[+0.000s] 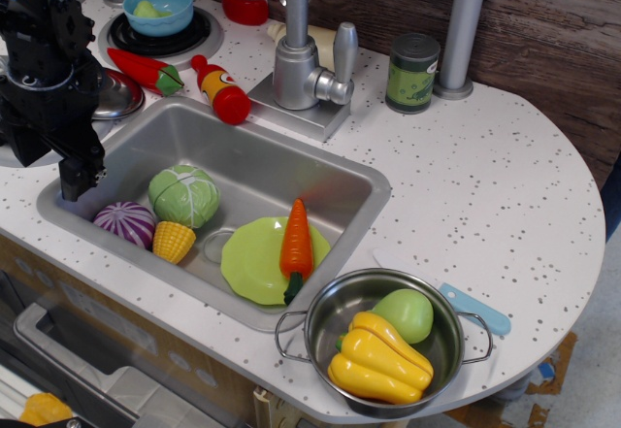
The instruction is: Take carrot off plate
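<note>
Nearest the camera, a shiny steel pot (383, 341) is sitting at the counter's front edge, holding a yellow pepper (378, 358) and a green fruit (406, 313). Just behind it, in the sink's (320, 171) front right corner, the smooth tapered carrot (296, 246) is lying across the flat lime-green plate (254, 263), stem toward the front edge, tip toward the back. The black gripper (76, 178) is hanging over the sink's left corner, well apart, so the carrot is lying to the right of it in this view; whether its jaws are parted I cannot tell.

Glossy plastic carrot (296, 242) & plate (254, 258); brushed metal sink (320, 181), shiny steel pot (335, 316).
</note>
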